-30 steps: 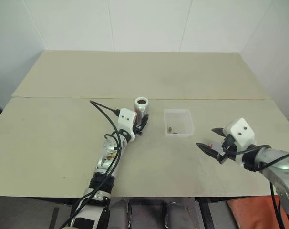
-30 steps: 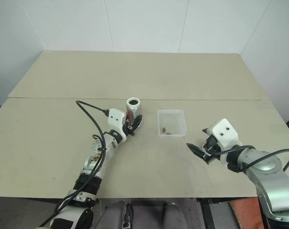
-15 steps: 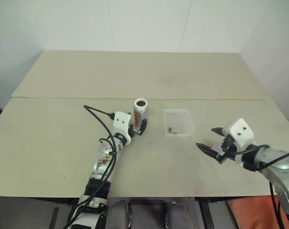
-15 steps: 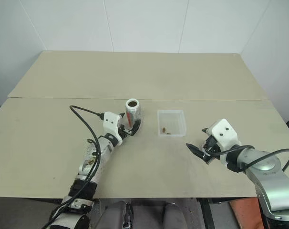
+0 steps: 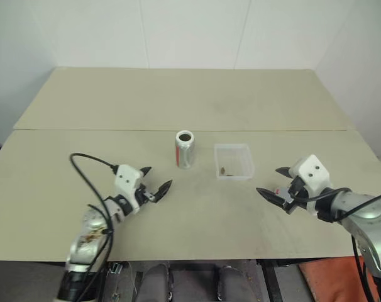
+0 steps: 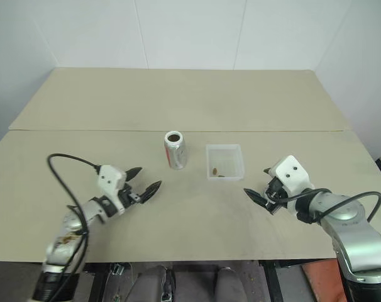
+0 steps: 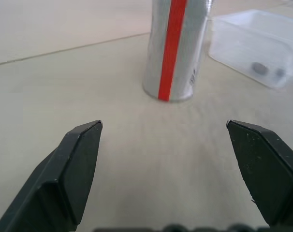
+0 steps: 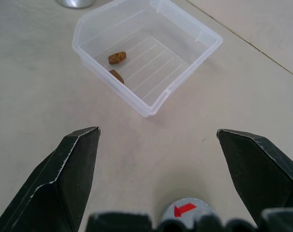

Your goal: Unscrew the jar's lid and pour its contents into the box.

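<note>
Now, from the head camera I see the jar [image 5: 185,149] upright on the desk [image 5: 65,163], its mouth uncapped and dark inside, with the box [image 5: 234,161] just beside it on the right, apart from it. My left claw [image 5: 158,184] hovers near the desk's front, well apart from the jar, fingers spread wide and empty. My right claw [image 5: 277,184] sits off to the right of the box, also spread wide and gripping nothing.

The left wrist camera gives me closer what the head view also shows: the red stripe running down the jar's silver side, and the box's clear wall behind it with dark bits showing through. The right wrist camera looks into the box and shows the contents [image 8: 117,58] plainly: two small brown pieces on its ribbed floor, near one wall. It also shows the lid [image 8: 186,210], grey with a red arrow on it, lying on the desk between that claw's fingers [image 8: 64,179], close under the wrist, untouched by either finger.
</note>
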`<control>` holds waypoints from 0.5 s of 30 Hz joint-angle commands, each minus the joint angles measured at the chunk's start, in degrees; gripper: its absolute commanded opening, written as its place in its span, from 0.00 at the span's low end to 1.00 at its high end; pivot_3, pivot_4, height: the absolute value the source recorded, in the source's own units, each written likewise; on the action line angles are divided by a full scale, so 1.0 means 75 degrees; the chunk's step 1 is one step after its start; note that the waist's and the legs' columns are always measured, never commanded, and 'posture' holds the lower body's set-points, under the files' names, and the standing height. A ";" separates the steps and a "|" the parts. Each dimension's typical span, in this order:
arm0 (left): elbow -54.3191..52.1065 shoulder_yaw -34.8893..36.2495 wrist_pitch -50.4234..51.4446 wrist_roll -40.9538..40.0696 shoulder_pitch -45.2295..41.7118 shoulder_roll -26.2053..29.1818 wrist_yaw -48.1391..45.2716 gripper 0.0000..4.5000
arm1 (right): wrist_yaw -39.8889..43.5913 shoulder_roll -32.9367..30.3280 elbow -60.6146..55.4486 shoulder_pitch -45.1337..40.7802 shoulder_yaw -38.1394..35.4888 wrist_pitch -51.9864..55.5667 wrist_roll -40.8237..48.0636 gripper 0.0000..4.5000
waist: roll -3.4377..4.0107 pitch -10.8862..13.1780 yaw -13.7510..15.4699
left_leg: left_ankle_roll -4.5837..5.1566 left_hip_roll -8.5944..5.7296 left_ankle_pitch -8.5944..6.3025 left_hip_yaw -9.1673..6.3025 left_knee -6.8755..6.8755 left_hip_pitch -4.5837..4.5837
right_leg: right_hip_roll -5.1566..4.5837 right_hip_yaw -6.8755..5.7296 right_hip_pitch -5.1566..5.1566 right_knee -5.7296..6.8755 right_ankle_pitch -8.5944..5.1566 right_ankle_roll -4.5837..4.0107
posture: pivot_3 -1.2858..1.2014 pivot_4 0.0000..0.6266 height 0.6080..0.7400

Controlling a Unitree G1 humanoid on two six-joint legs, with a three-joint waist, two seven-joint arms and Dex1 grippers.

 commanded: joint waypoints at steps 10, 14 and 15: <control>-0.1509 0.3701 0.1233 -0.3698 0.2031 0.3593 -0.4003 0.99 | 0.3633 -0.1075 0.0917 0.1210 -0.3001 -0.3483 0.0923 1.00 | 0.0011 0.0002 0.0003 | 0.0005 0.0008 -0.0006 0.0013 -0.0011 0.0046 | 0.0000 -0.0001 0.0034 -0.0012 -0.0008 -0.0009 | 0.52 0.24 1.00; -0.1743 0.4154 0.1563 -0.4231 0.2160 0.3644 -0.3952 0.99 | 0.3890 -0.1575 0.1347 0.1035 -0.3006 -0.2967 0.1051 1.00 | 0.0011 0.0002 -0.0013 | -0.0002 0.0011 -0.0019 0.0019 -0.0059 0.0142 | -0.0002 0.0003 0.0121 -0.0033 -0.0019 -0.0022 | 0.52 0.24 1.00; -0.1792 0.4198 0.1705 -0.4390 0.2148 0.3607 -0.3821 0.99 | 0.3834 -0.1708 0.1478 0.0919 -0.2959 -0.2607 0.1170 1.00 | 0.0011 0.0002 -0.0012 | -0.0003 0.0011 -0.0019 0.0020 -0.0060 0.0142 | -0.0001 0.0005 0.0118 -0.0030 -0.0020 -0.0024 | 0.52 0.24 1.00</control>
